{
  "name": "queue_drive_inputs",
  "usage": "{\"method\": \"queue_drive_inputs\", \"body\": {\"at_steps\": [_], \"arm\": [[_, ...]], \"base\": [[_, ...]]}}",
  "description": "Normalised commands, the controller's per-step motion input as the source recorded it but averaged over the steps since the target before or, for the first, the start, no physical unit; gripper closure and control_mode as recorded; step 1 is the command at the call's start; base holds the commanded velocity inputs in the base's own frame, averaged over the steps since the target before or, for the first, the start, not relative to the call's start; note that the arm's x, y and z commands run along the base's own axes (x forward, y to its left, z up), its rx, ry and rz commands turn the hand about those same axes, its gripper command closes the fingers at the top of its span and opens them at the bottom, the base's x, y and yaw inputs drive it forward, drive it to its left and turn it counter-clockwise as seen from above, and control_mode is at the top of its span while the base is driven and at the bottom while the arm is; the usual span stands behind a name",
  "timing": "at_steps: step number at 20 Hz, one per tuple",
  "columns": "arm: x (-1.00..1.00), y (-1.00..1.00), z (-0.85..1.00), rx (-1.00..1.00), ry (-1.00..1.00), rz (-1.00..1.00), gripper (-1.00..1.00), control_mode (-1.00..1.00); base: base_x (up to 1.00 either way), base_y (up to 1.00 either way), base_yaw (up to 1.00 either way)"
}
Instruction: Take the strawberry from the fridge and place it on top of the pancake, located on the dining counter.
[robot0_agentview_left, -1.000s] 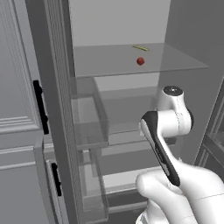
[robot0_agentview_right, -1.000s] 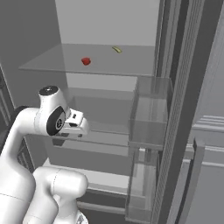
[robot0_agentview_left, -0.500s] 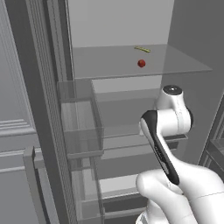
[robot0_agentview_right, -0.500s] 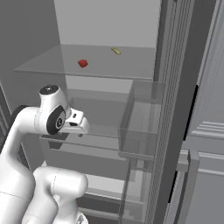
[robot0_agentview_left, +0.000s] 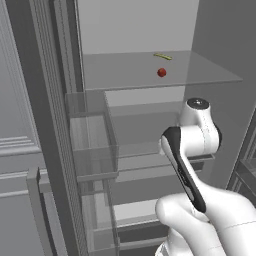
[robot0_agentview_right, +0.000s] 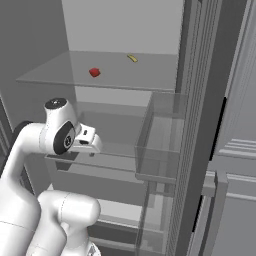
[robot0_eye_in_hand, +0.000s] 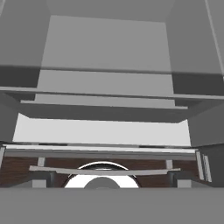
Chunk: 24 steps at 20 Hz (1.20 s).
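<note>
The gripper (robot0_agentview_right: 91, 145) hangs empty with jaws spread wide, in front of the open fridge (robot0_agentview_left: 47, 125) — the strawberry (robot0_agentview_left: 161, 72) sits on the glass shelf (robot0_agentview_left: 125, 75) above and beyond it, near a thin yellowish item (robot0_agentview_left: 163, 56).

Your two base views look from behind the arm, left and right, into the open fridge (robot0_agentview_left: 150, 70), sharing its shelves; your hand view faces the lower interior close up.
</note>
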Motion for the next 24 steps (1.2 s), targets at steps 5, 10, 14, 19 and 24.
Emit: {"method": "queue_drive_inputs", "body": {"at_steps": [5,10,14,19,24], "arm": [[0.01,-0.01,0.56,-0.01,-0.46,-0.01,-1.00,-1.00],[0.05,-0.03,0.82,0.14,-0.64,0.00,-1.00,-1.00],[0.12,0.20,0.99,0.08,-0.45,-0.01,-1.00,-1.00],[-0.02,-0.02,0.88,-0.04,-0.17,-0.02,-1.00,-1.00],[-0.03,0.04,0.68,-0.07,-0.18,-0.01,-1.00,-1.00]], "base": [[0.00,0.00,0.00],[0.00,0.00,0.00],[0.00,0.00,0.00],[0.00,0.00,0.00],[0.00,0.00,0.00]]}}
